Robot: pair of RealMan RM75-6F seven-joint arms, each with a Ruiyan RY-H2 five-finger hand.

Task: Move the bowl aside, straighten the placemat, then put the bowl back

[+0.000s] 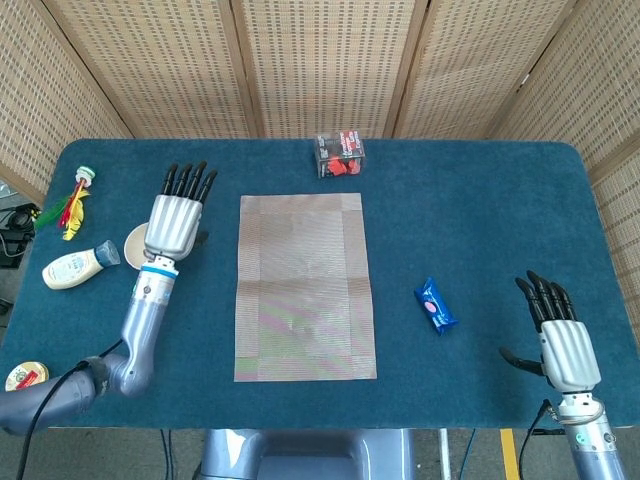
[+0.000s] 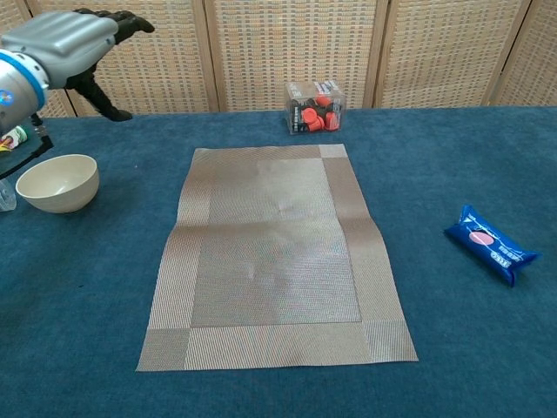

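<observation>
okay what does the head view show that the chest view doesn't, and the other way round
Only the head view shows the right hand, open near the table's right front corner, plus all of the bottle, the red and yellow toy and the small tin along the left edge. It hides most of the bowl under the left hand.

Only the chest view shows the bowl whole and empty, with the left hand raised above and behind it.

Both show the placemat lying flat, the clear box of red pieces and the blue packet.
</observation>
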